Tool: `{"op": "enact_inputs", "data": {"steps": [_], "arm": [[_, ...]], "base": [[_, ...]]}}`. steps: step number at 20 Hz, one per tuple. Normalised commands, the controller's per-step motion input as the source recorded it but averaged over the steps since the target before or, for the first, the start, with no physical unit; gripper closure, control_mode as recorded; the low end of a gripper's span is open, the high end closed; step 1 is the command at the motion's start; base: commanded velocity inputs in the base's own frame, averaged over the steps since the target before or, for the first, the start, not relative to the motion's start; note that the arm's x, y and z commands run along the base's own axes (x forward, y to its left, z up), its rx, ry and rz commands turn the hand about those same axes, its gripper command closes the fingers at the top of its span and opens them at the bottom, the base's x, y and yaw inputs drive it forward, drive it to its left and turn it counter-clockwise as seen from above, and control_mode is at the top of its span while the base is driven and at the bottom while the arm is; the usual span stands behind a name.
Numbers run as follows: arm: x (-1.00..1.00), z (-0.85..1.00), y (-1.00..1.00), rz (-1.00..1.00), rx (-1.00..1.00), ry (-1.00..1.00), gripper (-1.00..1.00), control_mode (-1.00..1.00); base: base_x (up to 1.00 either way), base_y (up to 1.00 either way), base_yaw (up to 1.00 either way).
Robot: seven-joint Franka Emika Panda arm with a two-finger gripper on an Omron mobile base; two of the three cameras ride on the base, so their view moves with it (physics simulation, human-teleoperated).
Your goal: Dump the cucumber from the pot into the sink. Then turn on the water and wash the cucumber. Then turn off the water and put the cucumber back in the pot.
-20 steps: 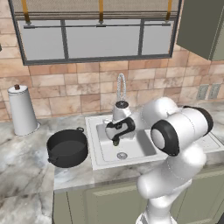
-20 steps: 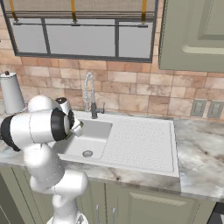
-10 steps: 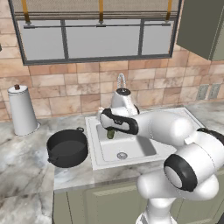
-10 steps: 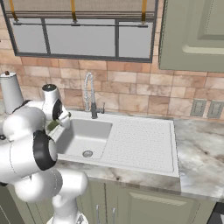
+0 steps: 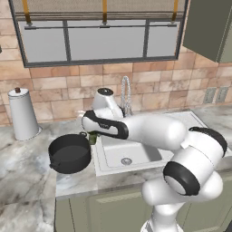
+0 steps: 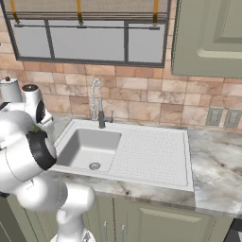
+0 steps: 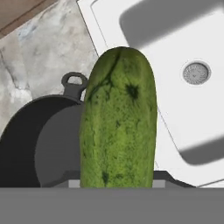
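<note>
The gripper [image 5: 92,136] is closed on the cucumber [image 7: 118,118]. In the hand view the cucumber stands lengthwise in front of the camera and hides the finger tips and a part of what is under it. It hangs above the counter strip between the pot [image 7: 39,140] and the sink [image 7: 131,26], over the right edge of the pot. In the left base view only a small green piece of the cucumber [image 5: 93,137] shows under the hand, just at the right rim of the pot [image 5: 70,153].

The pot sits on the marble counter [image 5: 27,181], just beside the left edge of the sink [image 5: 149,154]. One loop handle [image 7: 75,81] of the pot points toward the sink side. The inside of the pot looks dark and bare where it can be seen.

The sink basin is white, with a round metal drain [image 7: 195,72] in its floor, and the dotted drainboard [image 6: 153,153] lies to the right of the basin. The white arm reaches across the back of the basin in the left base view and covers part of it.

Farther back, the gooseneck faucet [image 6: 98,101] rises behind the basin. A tall white canister [image 5: 21,114] stands on the counter to the left, well apart from the pot. Behind everything is the tiled wall [image 6: 142,101] with a window [image 5: 104,38] above.
</note>
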Motion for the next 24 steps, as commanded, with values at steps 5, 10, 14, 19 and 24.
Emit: {"op": "enact_inputs", "data": {"steps": [5,10,14,19,24], "arm": [[0.00,0.01,0.74,0.08,0.00,0.07,1.00,-1.00],[0.00,-0.01,0.42,0.04,0.00,0.04,1.00,-1.00],[0.00,-0.16,0.25,0.01,0.00,0.02,1.00,-1.00],[0.00,-0.34,0.16,0.00,-0.03,0.00,1.00,-1.00],[0.03,-0.42,0.10,0.00,-0.03,0.00,1.00,-1.00]], "base": [[0.00,0.00,0.00],[0.00,0.00,0.00],[0.00,0.00,0.00],[0.00,0.00,0.00],[0.00,0.00,0.00]]}}
